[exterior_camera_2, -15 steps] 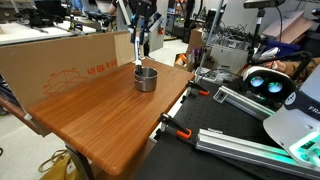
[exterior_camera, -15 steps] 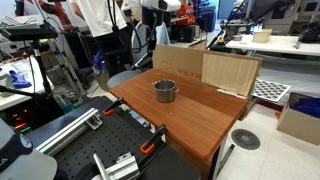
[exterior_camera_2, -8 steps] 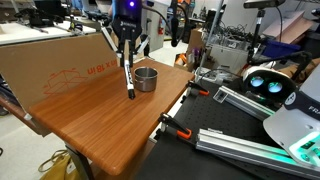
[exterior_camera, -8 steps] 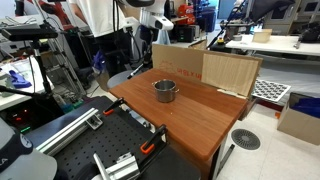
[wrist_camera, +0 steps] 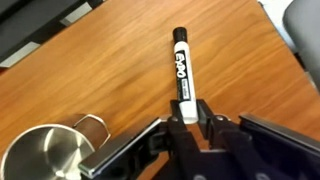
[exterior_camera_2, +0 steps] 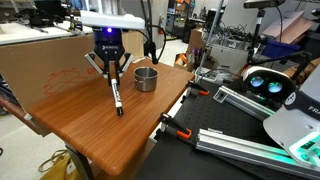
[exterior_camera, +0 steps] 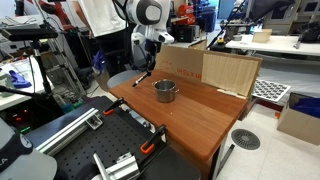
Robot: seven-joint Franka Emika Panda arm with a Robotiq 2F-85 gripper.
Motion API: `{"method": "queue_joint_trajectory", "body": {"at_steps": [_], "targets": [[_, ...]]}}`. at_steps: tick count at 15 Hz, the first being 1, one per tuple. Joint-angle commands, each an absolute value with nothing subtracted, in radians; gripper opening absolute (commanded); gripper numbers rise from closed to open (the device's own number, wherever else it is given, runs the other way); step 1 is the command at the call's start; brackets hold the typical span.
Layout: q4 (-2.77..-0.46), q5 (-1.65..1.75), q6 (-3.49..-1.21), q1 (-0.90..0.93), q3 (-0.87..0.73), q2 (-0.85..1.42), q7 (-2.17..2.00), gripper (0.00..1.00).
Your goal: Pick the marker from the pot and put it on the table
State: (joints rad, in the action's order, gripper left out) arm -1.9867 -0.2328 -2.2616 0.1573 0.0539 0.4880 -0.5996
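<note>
My gripper is shut on the white end of the marker, a white pen with a black cap. In an exterior view the gripper holds the marker nearly upright, its dark tip low over or touching the reddish-brown table, to the left of the silver pot. In an exterior view the gripper holds the marker left of the pot near the table edge. The pot shows at the wrist view's lower left.
A pale cardboard panel stands along the table's far side, also seen in an exterior view. Orange-handled clamps grip the table edge. Metal rails and equipment lie beside the table. A chair seat sits by the table edge.
The gripper has carried the marker sideways and down over the table beside the pot; the marker tip now hangs close to the wooden top.
</note>
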Motion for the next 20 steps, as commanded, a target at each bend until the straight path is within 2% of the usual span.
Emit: {"method": "queue_joint_trajectory", "body": {"at_steps": [1, 11, 12, 13, 20], "targets": [[-1.869, -0.191, -2.181, 0.204, 0.021, 0.581, -0.656, 0.06], [-1.708, -0.033, -2.205, 0.309, -0.062, 0.755, -0.742, 0.06], [-1.695, -0.010, -2.177, 0.317, -0.068, 0.759, -0.737, 0.34], [-1.687, 0.003, -2.151, 0.321, -0.068, 0.763, -0.730, 0.48], [-1.690, 0.064, -2.146, 0.330, -0.069, 0.763, -0.724, 0.97]]}}
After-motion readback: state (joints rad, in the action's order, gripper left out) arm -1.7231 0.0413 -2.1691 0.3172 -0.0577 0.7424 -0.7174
